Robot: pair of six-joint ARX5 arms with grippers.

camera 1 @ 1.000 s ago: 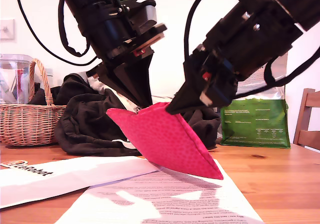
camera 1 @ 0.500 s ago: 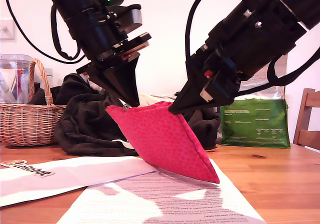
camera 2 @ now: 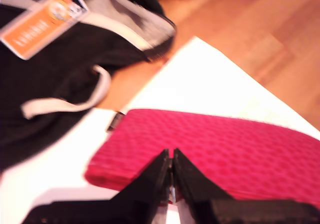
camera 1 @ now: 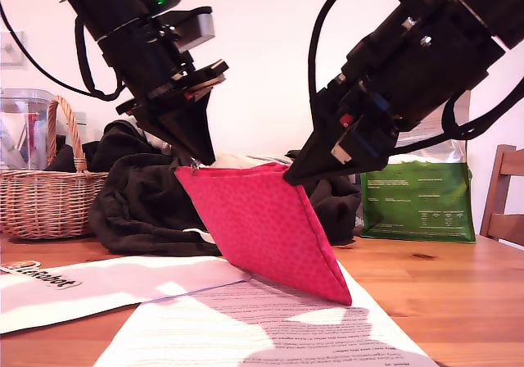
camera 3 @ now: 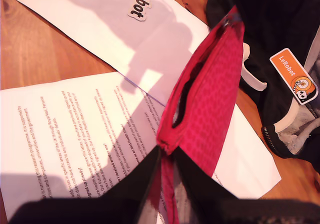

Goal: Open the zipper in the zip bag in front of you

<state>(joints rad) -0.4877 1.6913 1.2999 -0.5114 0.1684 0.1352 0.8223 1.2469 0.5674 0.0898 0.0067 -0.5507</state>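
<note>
The pink-red dotted zip bag (camera 1: 262, 219) hangs tilted above the papers, its lowest corner on a sheet. At the bag's top corner on the exterior view's left, my first gripper (camera 1: 195, 160) is shut on the small silver pull tab (camera 1: 194, 167). The first wrist view shows its jaws (camera 2: 171, 176) pressed together at the bag's (camera 2: 225, 144) edge. My second gripper (camera 1: 293, 174) is shut on the opposite top corner. In the second wrist view it (camera 3: 164, 151) pinches the bag (camera 3: 210, 104), and the red zipper (camera 3: 181, 101) gapes open along part of the top edge.
A dark clothing pile (camera 1: 139, 195) with an orange LeRobot tag (camera 3: 295, 76) lies behind the bag. A wicker basket (camera 1: 45, 195) stands at the exterior view's left, and a green food bag (camera 1: 417, 199) and a chair (camera 1: 503, 195) at its right. Printed papers (camera 1: 246, 326) cover the wooden table (camera 1: 458, 301).
My first gripper has moved toward the exterior view's left with the pull tab. The bag's top edge has stretched out and levelled. My second gripper has held its place.
</note>
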